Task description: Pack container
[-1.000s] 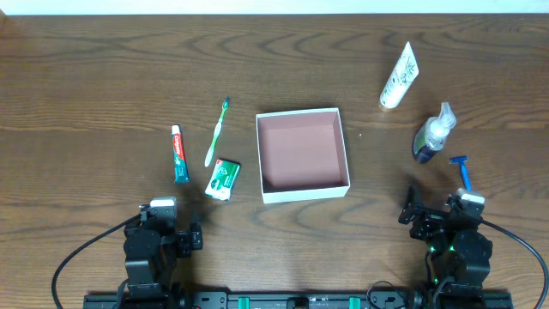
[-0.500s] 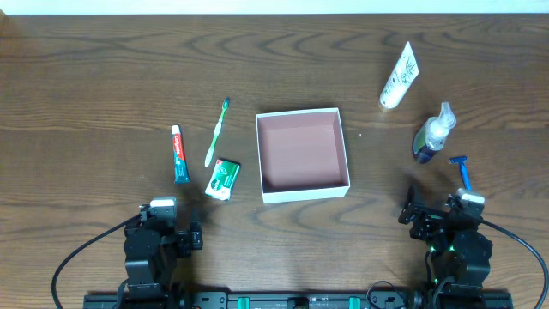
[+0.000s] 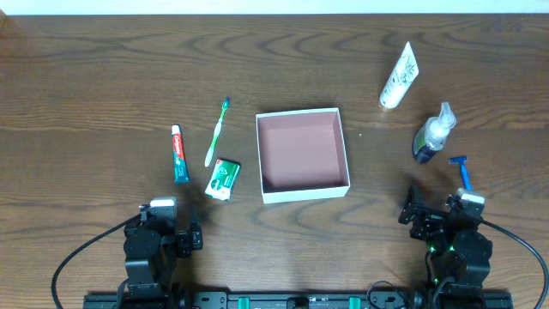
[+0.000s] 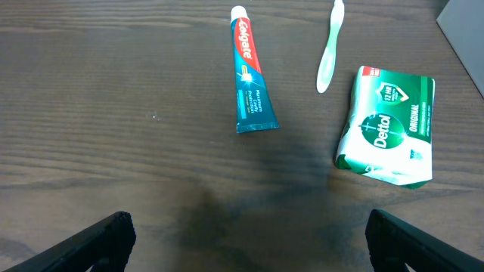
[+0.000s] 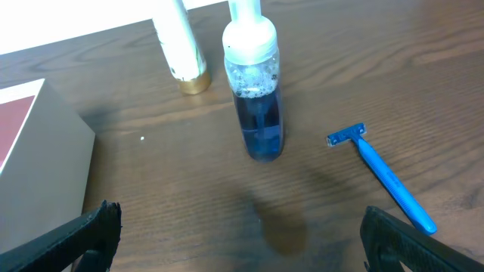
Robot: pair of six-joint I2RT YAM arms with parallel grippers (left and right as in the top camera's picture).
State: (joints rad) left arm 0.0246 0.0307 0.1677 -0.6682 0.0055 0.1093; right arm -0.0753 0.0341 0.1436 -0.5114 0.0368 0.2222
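Left hand (image 4: 249, 219): open wide, fingers spread at the bottom corners of its wrist view, low over the tabletop (image 3: 103, 77). Straight ahead of it lies the toothpaste tube (image 4: 249, 72), cap end pointing away. Ahead and to its right is the green-and-white soap box (image 4: 387, 125), lying flat. The toothbrush (image 4: 329, 45) lies just beyond the box, between it and the toothpaste. Right hand (image 5: 238, 215): also open wide, fingers well apart. Directly ahead of it is the blue pump bottle (image 5: 257, 98); can't tell for sure whether it stands upright or is tilted. Ahead and to its right is the blue razor (image 5: 386, 177), head away from the hand, handle running back toward it. Beyond the bottle, slightly left, is the white tube (image 5: 180, 45), gold cap end toward the hand. The container (image 3: 302, 154) sits between the two hands and farther out: ahead-right of the left hand, ahead-left of the right hand. It is apart from every item, with its pinkish-brown floor showing.
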